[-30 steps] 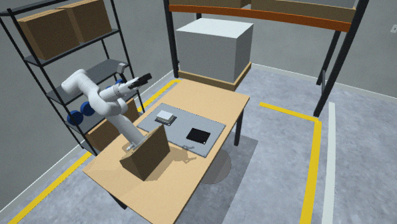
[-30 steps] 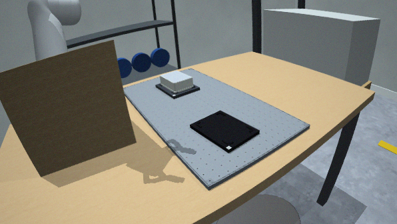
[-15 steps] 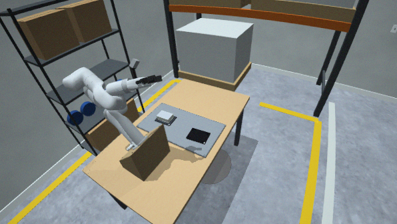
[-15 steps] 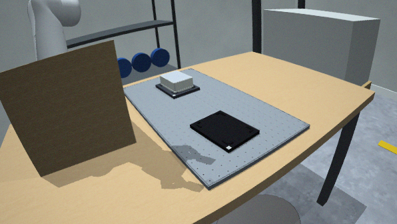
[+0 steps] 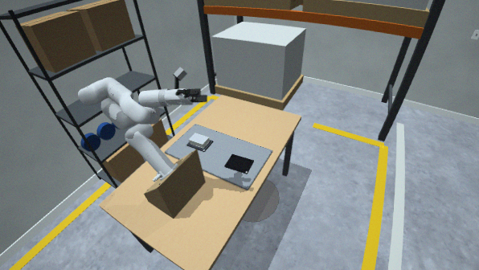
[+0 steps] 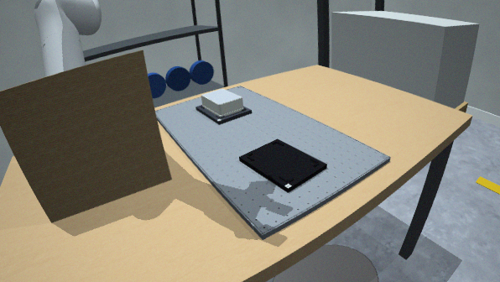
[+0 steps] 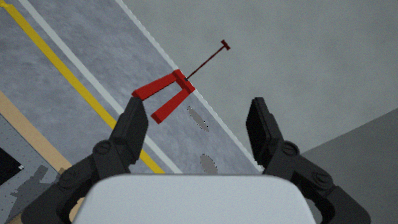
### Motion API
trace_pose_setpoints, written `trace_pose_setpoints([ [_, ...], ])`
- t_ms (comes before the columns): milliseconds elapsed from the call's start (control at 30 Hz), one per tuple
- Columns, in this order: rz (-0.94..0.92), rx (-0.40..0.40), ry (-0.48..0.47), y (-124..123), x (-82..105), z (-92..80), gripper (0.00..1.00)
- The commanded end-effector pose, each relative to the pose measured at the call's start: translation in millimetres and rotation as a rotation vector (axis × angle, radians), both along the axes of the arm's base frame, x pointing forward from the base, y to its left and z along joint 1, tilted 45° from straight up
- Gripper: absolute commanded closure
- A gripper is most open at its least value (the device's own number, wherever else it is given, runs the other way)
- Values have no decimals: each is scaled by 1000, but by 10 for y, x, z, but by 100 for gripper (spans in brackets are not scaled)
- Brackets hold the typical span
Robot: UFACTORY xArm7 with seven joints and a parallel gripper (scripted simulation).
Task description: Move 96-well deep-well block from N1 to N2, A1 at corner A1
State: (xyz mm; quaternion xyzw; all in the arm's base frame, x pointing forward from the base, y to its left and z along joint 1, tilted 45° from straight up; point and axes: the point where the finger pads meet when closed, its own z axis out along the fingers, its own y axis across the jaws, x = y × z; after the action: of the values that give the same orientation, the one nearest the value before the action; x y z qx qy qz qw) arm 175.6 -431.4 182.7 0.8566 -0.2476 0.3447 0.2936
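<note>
The white deep-well block [image 5: 199, 140] sits on the black nest N1 [image 6: 226, 117] at the far end of the grey perforated baseplate [image 6: 268, 151]; it also shows in the exterior view [image 6: 222, 102]. Nest N2 [image 5: 239, 163] is a bare black plate with corner locators and a small white mark at its near corner [image 6: 283, 163]. My gripper [image 5: 198, 96] is open and empty, high above the table's back left corner, well away from the block. In the wrist view its fingers frame floor, wall and the red pallet jack.
A tall brown cardboard panel [image 5: 177, 186] stands on the table near the arm's base. A shelf rack [image 5: 80, 80] with boxes and blue dumbbells is behind the arm. A grey crate [image 5: 257, 58] stands beyond the table. A red pallet jack [image 7: 167, 95] lies on the floor.
</note>
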Motion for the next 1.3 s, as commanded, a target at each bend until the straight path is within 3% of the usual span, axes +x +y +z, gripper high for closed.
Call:
trace_pose_setpoints([
  [0,14,-11,70,-45,80,-65,0],
  [133,79,-1,185,-45,231,-195,0],
  [433,181,20,323,25,491,-397,0],
  [567,203,26,347,48,538,-430,0],
  [733,299,50,441,155,723,-559,0],
  [1267,512,104,586,516,1134,-824,0],
])
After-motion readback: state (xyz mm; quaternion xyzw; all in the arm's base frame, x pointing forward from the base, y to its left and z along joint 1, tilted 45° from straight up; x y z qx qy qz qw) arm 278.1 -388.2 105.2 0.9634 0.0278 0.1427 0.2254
